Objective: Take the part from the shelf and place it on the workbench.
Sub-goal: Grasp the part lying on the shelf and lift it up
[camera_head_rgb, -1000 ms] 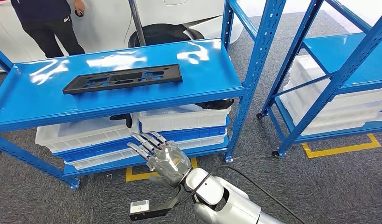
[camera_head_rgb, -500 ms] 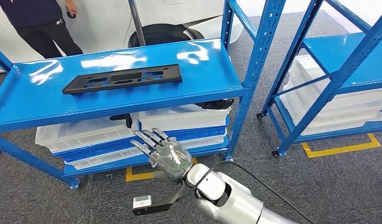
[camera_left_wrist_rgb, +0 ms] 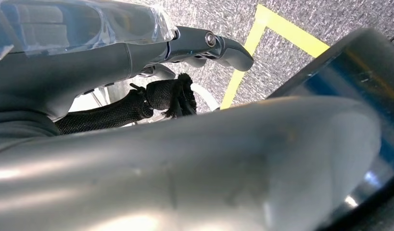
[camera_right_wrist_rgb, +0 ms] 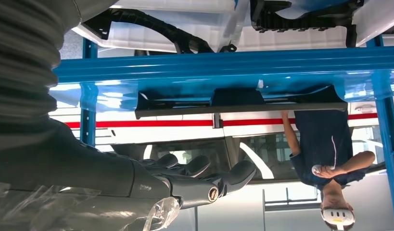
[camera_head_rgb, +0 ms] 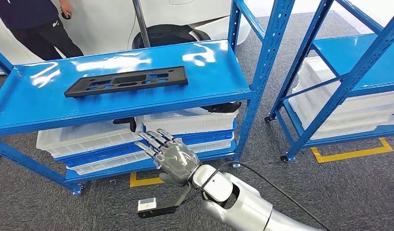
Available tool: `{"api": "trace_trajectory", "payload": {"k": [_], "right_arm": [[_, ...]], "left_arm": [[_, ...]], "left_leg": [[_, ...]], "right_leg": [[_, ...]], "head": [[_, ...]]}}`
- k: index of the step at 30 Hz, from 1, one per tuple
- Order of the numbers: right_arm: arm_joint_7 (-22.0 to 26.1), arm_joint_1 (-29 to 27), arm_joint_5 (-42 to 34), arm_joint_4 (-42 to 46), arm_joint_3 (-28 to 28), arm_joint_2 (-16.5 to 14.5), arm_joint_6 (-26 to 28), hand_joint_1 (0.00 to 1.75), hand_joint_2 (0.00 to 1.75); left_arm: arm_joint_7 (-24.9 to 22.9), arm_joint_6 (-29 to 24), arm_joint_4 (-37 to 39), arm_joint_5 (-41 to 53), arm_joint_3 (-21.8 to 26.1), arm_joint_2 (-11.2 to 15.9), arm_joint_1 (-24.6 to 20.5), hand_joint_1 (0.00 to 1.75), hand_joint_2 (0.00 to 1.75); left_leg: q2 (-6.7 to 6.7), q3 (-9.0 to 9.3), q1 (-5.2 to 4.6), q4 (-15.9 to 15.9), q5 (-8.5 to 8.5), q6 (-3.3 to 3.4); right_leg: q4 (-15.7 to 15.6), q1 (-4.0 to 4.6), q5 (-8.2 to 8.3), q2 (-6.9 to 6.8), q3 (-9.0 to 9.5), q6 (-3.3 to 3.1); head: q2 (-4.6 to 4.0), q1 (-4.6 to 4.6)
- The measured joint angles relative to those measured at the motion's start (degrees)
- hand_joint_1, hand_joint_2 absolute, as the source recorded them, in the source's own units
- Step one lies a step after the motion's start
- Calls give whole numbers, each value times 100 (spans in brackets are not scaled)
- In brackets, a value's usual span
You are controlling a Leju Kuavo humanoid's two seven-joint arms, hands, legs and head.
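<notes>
**Right hand holds still near the shelf**

Over the last second the right hand (camera_head_rgb: 173,156) has barely moved, fingers spread and holding nothing. The black part (camera_head_rgb: 126,81) lies flat on the blue shelf (camera_head_rgb: 219,67), upper left of the hand, well apart.

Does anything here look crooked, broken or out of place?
Nothing looks broken or spilled. The black part lies flat on the blue shelf, slightly skewed to its front edge. The right hand hovers below it, fingers apart and holding nothing.
</notes>
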State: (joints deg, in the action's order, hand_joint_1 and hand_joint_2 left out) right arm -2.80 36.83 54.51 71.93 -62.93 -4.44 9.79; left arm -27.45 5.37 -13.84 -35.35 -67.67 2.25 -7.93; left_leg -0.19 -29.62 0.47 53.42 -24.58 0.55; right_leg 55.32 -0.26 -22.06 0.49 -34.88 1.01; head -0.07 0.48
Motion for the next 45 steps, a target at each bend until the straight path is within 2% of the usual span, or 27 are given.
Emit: {"api": "trace_trajectory", "payload": {"k": [15, 20, 26, 29, 30, 31, 33, 34, 35, 36, 37, 39, 40, 41, 44, 45], "right_arm": [[49, -5, -61, 1, -39, -48, 98, 0, 175], [70, -9, -92, 1, -39, -48, 163, 0, 175], [85, -13, -101, 1, -42, -49, 168, 0, 175], [85, -10, -101, 9, -40, -66, 169, 0, 175], [85, -7, -101, 15, -40, -71, 171, 0, 175], [85, -7, -101, 22, -39, -73, 173, 0, 175], [85, -19, -101, 28, -39, -62, 175, 0, 175], [85, -30, -101, 29, -40, -53, 175, 0, 175], [84, -39, -101, 29, -40, -44, 175, 0, 175], [83, -44, -101, 29, -41, -38, 175, 0, 175], [81, -46, -101, 30, -42, -35, 175, 0, 175], [78, -44, -101, 31, -42, -38, 175, 0, 175], [77, -43, -103, 34, -43, -41, 175, 0, 175], [75, -43, -105, 37, -43, -43, 175, 0, 175], [73, -40, -112, 45, -44, -52, 180, 0, 175], [74, -36, -113, 47, -44, -60, 187, 0, 175]], "left_arm": [[-65, 32, 23, 125, -1, 45, -12, 0, 0], [167, -61, 24, 90, -2, 70, -3, 0, 0], [378, -102, 33, 69, -4, 104, 8, 0, 0], [405, -78, 41, 60, -4, 110, 9, 0, 0], [409, -80, 42, 61, -4, 110, 8, 0, 0], [412, -92, 42, 63, -4, 110, 8, 0, 0], [413, -131, 43, 68, -4, 111, 8, 0, 0], [413, -151, 44, 76, -4, 111, 12, 0, 0], [414, -168, 46, 87, -4, 111, 17, 0, 0], [417, -180, 48, 99, -4, 108, 23, 0, 0], [420, -193, 48, 114, -4, 105, 27, 0, 0], [424, -216, 51, 134, -5, 101, 28, 0, 0], [424, -225, 53, 144, -6, 101, 23, 0, 0], [423, -229, 55, 151, -6, 102, 20, 0, 0], [416, -231, 57, 164, -6, 103, 14, 0, 0], [413, -231, 57, 167, -7, 103, 11, 0, 0]], "left_leg": [[0, 0, 0, 0, 0, 0], [0, -1, -2, 5, -2, 3], [1, -29, -17, 53, -29, 50], [6, 9, 10, -21, 21, 99], [12, 36, 32, -59, 48, 118], [18, 62, 57, -91, 70, 132], [26, 73, 72, -98, 71, 140], [26, 75, 81, -97, 66, 136], [24, 79, 94, -94, 56, 125], [22, 90, 114, -89, 41, 102], [18, 112, 139, -83, 18, 68], [14, 154, 166, -59, -49, -31], [13, 166, 166, -49, -75, -77], [14, 170, 165, -49, -93, -116], [19, 196, 199, -68, -126, -209], [20, 152, 209, 37, -195, -229]], "right_leg": [[0, 0, 0, 0, 0, 0], [-3, -4, 1, 0, 1, 2], [-13, -28, 17, -1, 2, 31], [-1, -26, 3, -3, -1, 85], [117, -23, -78, -6, -47, 107], [371, -25, -225, -9, -157, 130], [1147, -52, -594, -12, -518, 176], [1482, -70, -707, -13, -687, 199], [1633, -88, -716, -13, -771, 220], [1548, -106, -615, -15, -734, 241], [1235, -126, -430, -21, -576, 262], [406, -148, -106, -29, -144, 286], [140, -148, -38, -23, -4, 264], [26, -134, -40, -13, 54, 223], [23, -98, -77, 12, 59, 57], [16, -101, -84, 13, 72, 13]], "head": [[0, 0], [0, 0], [0, -3], [1, -2], [1, -1], [1, 2], [0, 4], [0, 4], [0, 4], [0, 5], [0, 6], [0, 28], [0, 44], [0, 57], [0, 66], [0, 66]]}}
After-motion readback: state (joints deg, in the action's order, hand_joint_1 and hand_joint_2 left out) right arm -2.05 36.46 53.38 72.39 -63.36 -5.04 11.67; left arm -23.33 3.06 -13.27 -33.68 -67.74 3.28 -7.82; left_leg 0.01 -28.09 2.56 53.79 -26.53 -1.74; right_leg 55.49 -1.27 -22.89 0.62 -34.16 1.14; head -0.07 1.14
